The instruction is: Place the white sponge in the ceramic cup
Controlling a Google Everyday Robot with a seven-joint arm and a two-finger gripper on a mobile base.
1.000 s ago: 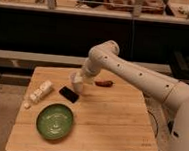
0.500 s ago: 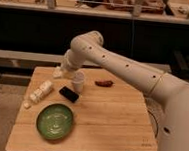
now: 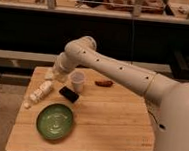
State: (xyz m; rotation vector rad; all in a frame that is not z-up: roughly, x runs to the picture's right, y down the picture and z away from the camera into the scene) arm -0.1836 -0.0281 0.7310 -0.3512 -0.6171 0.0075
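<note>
The ceramic cup [image 3: 77, 81] is small, pale and tapered, and stands upright on the wooden table [image 3: 113, 122] near its back left. My gripper [image 3: 54, 74] is at the end of the white arm, high over the table's back left corner, just left of the cup. A small off-white block, which looks like the white sponge [image 3: 49, 75], shows at the gripper's tip. I cannot tell whether it is held or lies on the table.
A black flat object [image 3: 68, 93] lies in front of the cup. A row of small white pieces [image 3: 38, 93] runs along the left edge. A round green plate [image 3: 56, 121] sits front left. A brown item [image 3: 105, 83] lies at the back middle.
The arm has swung left across the back of the table. The gripper moved from over the cup to its left, and the cup now shows in full.
</note>
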